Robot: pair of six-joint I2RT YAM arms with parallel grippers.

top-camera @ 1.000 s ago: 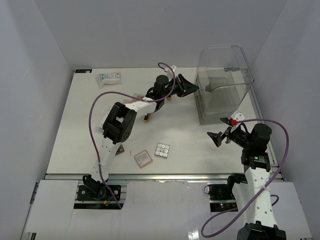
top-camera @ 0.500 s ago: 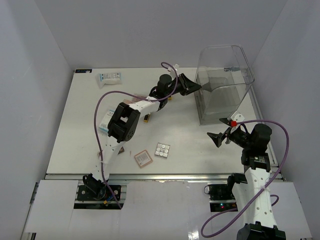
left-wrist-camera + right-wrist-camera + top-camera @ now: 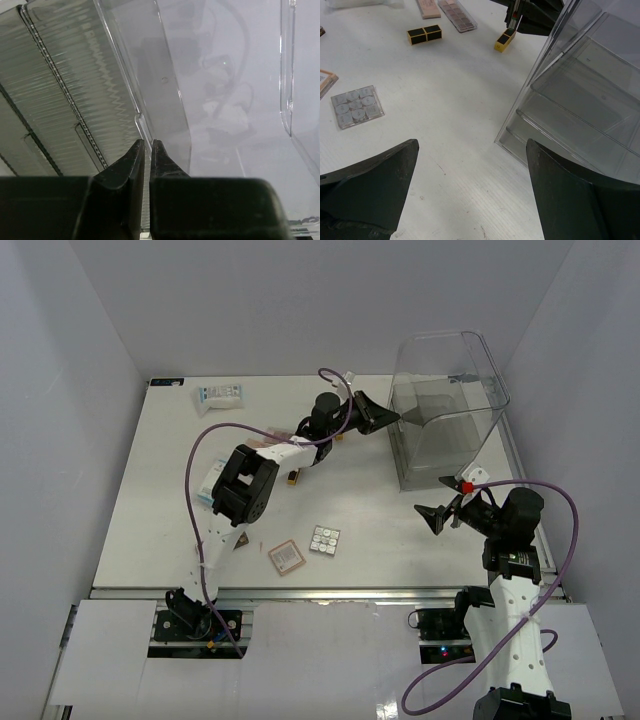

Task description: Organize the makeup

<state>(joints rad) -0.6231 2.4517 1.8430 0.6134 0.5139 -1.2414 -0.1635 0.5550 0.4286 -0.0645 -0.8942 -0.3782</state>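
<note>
since the earlier frames the left gripper (image 3: 390, 418) has been brought a little closer to the clear box (image 3: 450, 370), while the right arm has not been moved. nearest to the bases, the right gripper (image 3: 443, 505) is held above the table (image 3: 150, 530), its fingers wide apart and nothing between them. a little further, the pinkish square compact (image 3: 285, 557) and the silvery grid palette (image 3: 324, 540) are seen lying just beside each other. beyond them a small dark-gold piece (image 3: 293, 477) is lying loose, and the pan palettes (image 3: 456, 15) are partly hidden under the left arm. at the box, the fingers of the left gripper are pressed almost together, and a thin clear edge of the box seems to be clamped between them. at the far edge the white-blue packet (image 3: 219, 395) is lying alone. no makeup is seen in the visible part of the box, so the task is judged to be at its beginning: every item is yet to be placed.
</note>
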